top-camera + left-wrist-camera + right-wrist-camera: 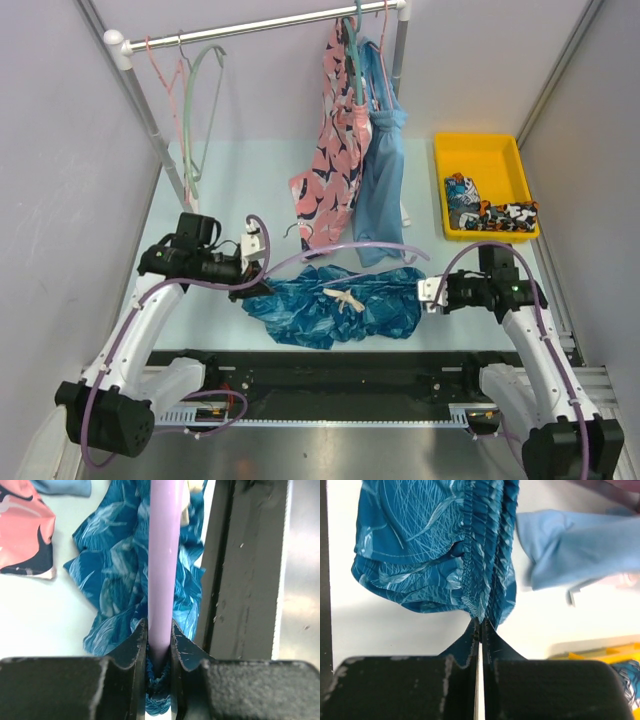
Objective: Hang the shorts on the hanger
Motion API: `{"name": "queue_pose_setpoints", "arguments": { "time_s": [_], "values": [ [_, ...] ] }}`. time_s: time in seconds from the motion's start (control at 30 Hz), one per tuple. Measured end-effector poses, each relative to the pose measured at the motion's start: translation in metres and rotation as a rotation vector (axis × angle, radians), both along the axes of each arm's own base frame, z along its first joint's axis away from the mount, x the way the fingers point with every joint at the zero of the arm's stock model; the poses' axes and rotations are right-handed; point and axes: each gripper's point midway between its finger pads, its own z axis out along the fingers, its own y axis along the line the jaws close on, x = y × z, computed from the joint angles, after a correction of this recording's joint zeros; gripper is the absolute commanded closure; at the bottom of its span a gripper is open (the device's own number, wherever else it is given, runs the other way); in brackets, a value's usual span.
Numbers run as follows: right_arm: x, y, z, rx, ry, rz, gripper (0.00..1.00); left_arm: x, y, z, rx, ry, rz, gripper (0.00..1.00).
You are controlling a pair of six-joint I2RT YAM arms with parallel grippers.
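The blue-teal leaf-print shorts (330, 308) lie bunched on the table between both grippers, white drawstring (346, 298) on top. The lilac hanger (350, 246) arches over them from the left gripper towards the right one. My left gripper (258, 284) is shut on the hanger's bar (163, 570) at the shorts' left end, with a fold of the shorts (115, 575) bunched in the jaws under the bar. My right gripper (424, 294) is shut on the gathered waistband of the shorts (485, 555) at their right end, jaws pressed together (482, 626).
A rail at the back holds a pink hanger (163, 68), a green hanger (205, 85), a pink navy-patterned garment (328, 165) and a light-blue garment (385, 170), which hang just behind the shorts. A yellow bin (485, 150) with patterned clothes sits back right. A black rail (340, 365) runs along the near edge.
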Motion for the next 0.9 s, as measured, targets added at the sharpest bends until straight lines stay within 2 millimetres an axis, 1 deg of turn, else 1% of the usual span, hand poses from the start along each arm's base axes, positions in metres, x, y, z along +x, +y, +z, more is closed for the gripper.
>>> {"name": "queue_pose_setpoints", "arguments": {
  "time_s": [0.07,0.2,0.47,0.77,0.9],
  "values": [
    [0.002,-0.007,0.003,0.029,-0.01,-0.017,1.0,0.0,0.005,-0.004,0.028,-0.025,-0.013,1.0],
    [-0.002,-0.011,0.005,0.073,-0.01,-0.017,1.0,0.003,0.014,-0.012,0.09,-0.085,-0.042,1.0],
    [-0.016,-0.006,0.01,0.114,0.001,0.023,1.0,0.01,0.026,-0.022,0.181,-0.152,-0.069,1.0],
    [-0.016,-0.005,0.023,0.11,-0.032,0.048,1.0,0.014,0.035,-0.03,0.254,-0.187,-0.093,1.0],
    [-0.016,-0.005,0.028,0.108,-0.038,0.052,1.0,0.015,0.036,-0.033,0.279,-0.2,-0.106,1.0]
  ]
}}
